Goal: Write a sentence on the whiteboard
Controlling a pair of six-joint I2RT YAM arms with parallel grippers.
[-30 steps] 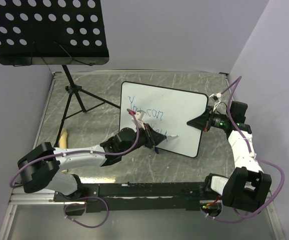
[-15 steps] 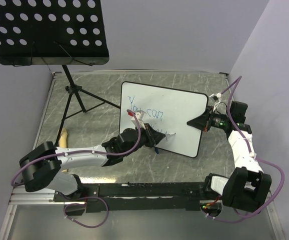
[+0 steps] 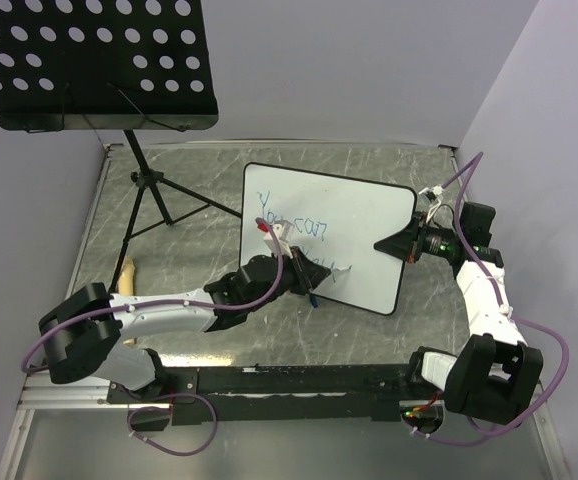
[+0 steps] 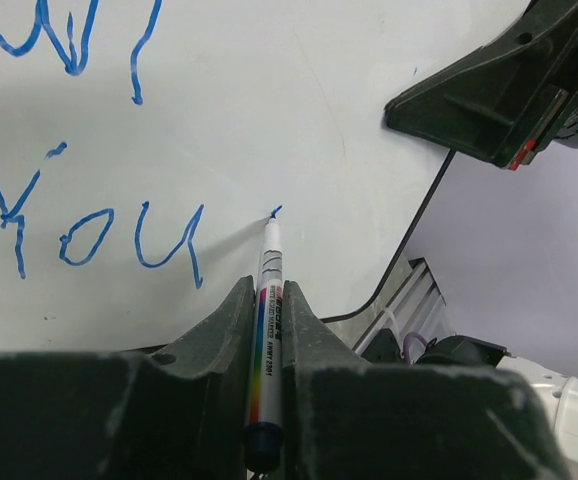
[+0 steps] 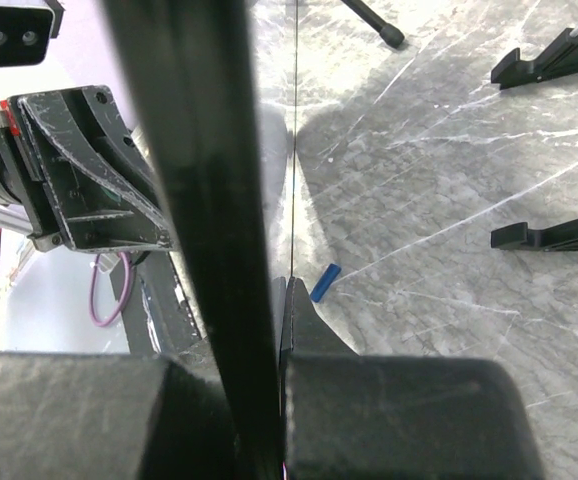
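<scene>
Grey marbled table (image 3: 369, 170), lilac walls around it. My left gripper (image 4: 269, 300) is clamped narrow on a marker (image 4: 268, 340), which lies straight along the gap between the fingers with its tip pointing to 12 o'clock in the left wrist view. The tip touches the whiteboard (image 3: 359, 215), with a tiny blue tick right at it, just to the 3 o'clock side of the word "You" in the sentence (image 4: 99, 240). More blue strokes sit above that word, cut off at the frame's 12 o'clock edge.

In the top view the board sits mid-table, slightly toward 3 o'clock, and I can't tell whether it is flat or propped. My right gripper (image 3: 394, 243) is closed tight on the board's 3 o'clock edge, with the black frame running between its fingers. On the table behind it are a small blue piece (image 5: 323, 283) and two black feet (image 5: 549, 60), well apart. A black perforated music stand (image 3: 89, 60) is at 10 o'clock.
</scene>
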